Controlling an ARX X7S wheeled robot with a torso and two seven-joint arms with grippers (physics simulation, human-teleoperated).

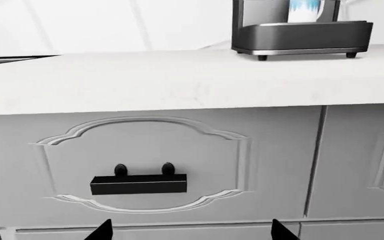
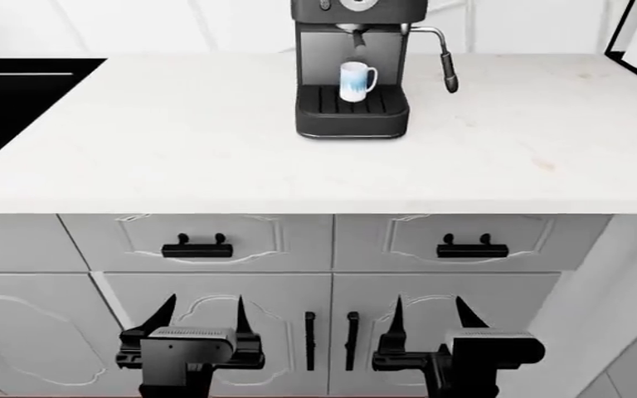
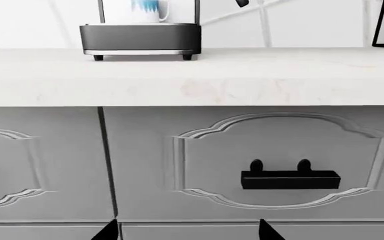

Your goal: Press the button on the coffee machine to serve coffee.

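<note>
Coffee machine (image 2: 352,70) at 12 o'clock, back of table (image 2: 186,149), mug (image 2: 357,80) on drip tray. Both grippers, left (image 2: 199,313) and right (image 2: 427,313), low by cabinet doors, fingers spread, empty. Button probably near dial, cropped. Raise one arm, approach front squarely

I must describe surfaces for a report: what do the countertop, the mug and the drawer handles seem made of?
Countertop: probably stone or marble-look laminate, matte white with faint veins.
Mug: likely glazed ceramic, white with a blue band.
Drawer handles: seemingly black painted metal, with a thin highlight along the edge in the left wrist view.
</note>
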